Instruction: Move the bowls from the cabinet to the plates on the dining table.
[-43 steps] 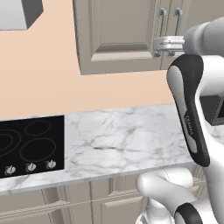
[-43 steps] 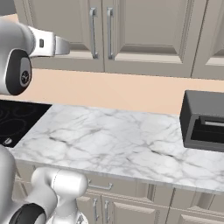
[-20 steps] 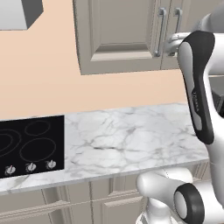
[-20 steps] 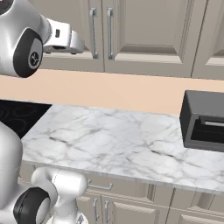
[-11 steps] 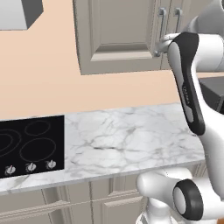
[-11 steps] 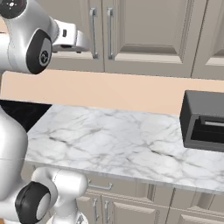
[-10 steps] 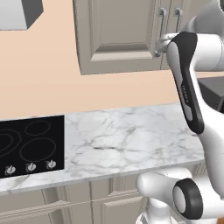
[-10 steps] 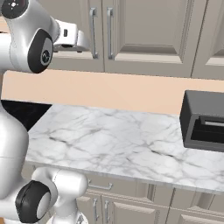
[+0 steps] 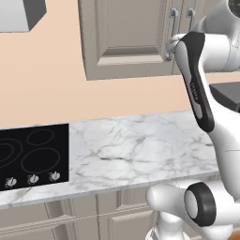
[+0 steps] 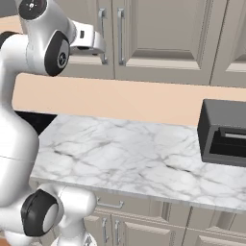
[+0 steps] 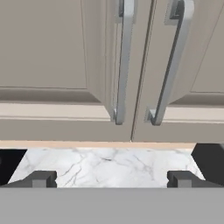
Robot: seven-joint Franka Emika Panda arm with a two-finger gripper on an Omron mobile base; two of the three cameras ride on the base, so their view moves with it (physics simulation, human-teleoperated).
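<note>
The grey-beige cabinet hangs above the counter with both doors shut. Its two silver bar handles stand side by side at the door seam. My gripper is raised to the level of the handles' lower ends, close in front of them, open, with nothing between its fingertips. The bowls are hidden behind the shut doors. The plates and the dining table are out of view.
Below the cabinet runs a marble counter with a black cooktop at its left. A dark box-shaped appliance sits at the counter's right end. A grey hood hangs top left. Drawer units lie under the counter.
The hand has moved closer to the cabinet's handles, while the arm's elbow has swung up in front of the doors. The gripper stays open; the doors have not moved.
</note>
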